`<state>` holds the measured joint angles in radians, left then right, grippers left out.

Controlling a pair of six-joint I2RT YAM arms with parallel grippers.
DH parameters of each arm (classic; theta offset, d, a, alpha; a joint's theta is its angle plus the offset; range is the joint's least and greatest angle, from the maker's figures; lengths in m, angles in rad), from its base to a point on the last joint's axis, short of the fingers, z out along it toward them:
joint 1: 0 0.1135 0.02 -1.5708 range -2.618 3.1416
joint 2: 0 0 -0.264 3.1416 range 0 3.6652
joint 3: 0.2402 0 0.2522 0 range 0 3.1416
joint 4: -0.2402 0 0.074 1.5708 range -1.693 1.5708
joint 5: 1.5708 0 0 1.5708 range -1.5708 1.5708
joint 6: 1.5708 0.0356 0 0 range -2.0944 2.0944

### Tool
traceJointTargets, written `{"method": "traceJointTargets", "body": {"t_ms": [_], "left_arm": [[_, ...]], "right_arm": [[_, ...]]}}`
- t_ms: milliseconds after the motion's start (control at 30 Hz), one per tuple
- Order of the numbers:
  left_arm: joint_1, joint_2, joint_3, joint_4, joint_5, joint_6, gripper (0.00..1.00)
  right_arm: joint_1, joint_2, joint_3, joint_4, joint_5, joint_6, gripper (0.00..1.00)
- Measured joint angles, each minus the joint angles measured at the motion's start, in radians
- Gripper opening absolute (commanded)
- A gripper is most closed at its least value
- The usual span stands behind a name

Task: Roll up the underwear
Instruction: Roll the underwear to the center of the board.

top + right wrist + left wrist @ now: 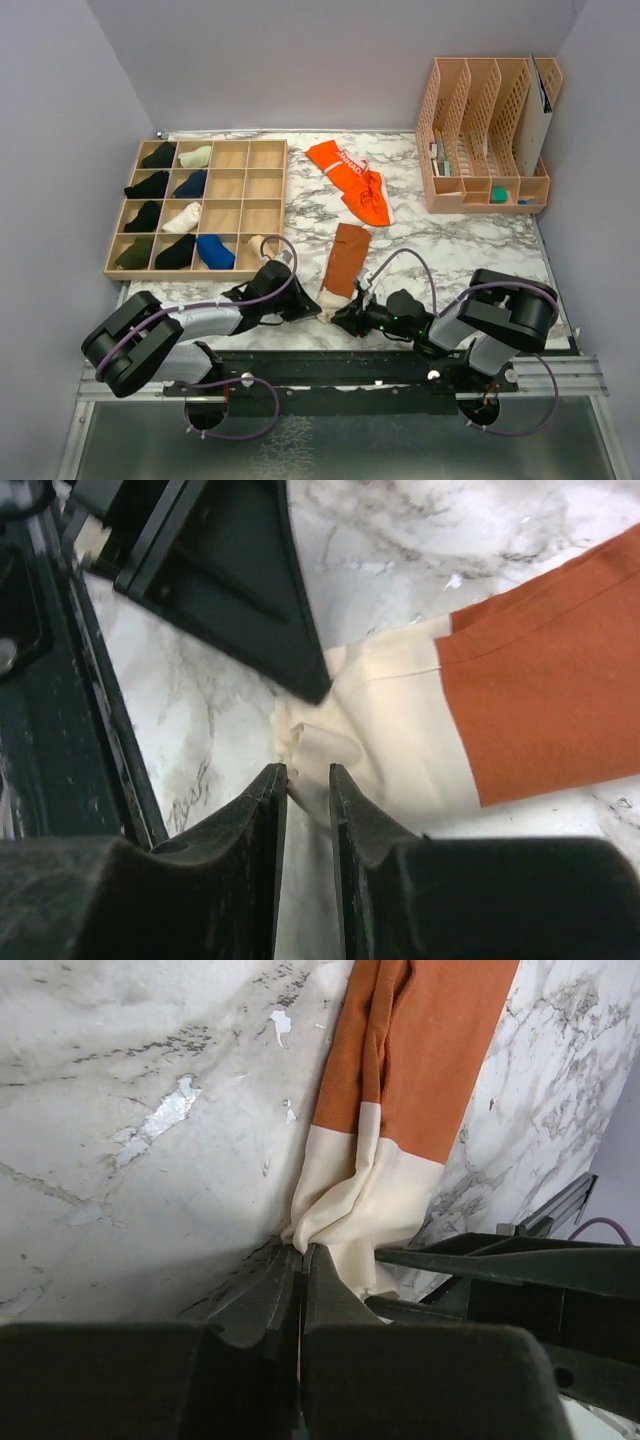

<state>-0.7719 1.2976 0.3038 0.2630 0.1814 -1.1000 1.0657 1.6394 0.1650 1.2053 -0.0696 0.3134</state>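
The rust-brown underwear [347,255] lies as a long folded strip on the marble table [450,250], its cream band [390,730] nearest the arms. The orange underwear [352,182] lies farther back. From above, both arms simply crowd that band. Only the left wrist view shows the left gripper [302,1252] pressed together, pinching the band's edge. The right wrist view shows the right gripper [308,772] slightly parted at the band's corner.

The rust-brown underwear [347,258] ends in cream, the bright orange underwear [352,182] bears white lettering
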Motion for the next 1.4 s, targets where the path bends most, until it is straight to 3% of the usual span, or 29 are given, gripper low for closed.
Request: {"method": "traceJointTargets", "body": {"t_ms": [133,200,233,400,567,900,1400], "left_arm": [[0.042,-0.023,0.005,-0.045,0.006,0.03,0.0],[0.087,-0.036,0.014,-0.083,0.016,0.06,0.0],[0.107,-0.039,0.02,-0.097,0.02,0.073,0.0],[0.188,-0.039,0.062,-0.187,0.055,0.16,0.0],[0.211,-0.032,0.085,-0.234,0.1,0.204,0.0],[0.277,0.007,0.105,-0.269,0.229,0.253,0.0],[0.41,0.07,0.196,-0.305,0.435,0.269,0.0]], "right_arm": [[0.0,-0.024,-0.001,-0.05,-0.064,-0.093,0.41],[0.0,-0.054,0.003,-0.091,-0.102,-0.146,0.55],[0.0,-0.071,0.01,-0.113,-0.119,-0.174,0.57],[0.003,-0.128,0.106,-0.293,-0.192,-0.371,0.58],[0.058,-0.107,0.217,-0.454,-0.109,-0.579,0.58],[0.133,-0.047,0.248,-0.486,0.006,-0.948,0.57],[0.168,-0.026,0.271,-0.494,-0.005,-1.087,0.56]]}}
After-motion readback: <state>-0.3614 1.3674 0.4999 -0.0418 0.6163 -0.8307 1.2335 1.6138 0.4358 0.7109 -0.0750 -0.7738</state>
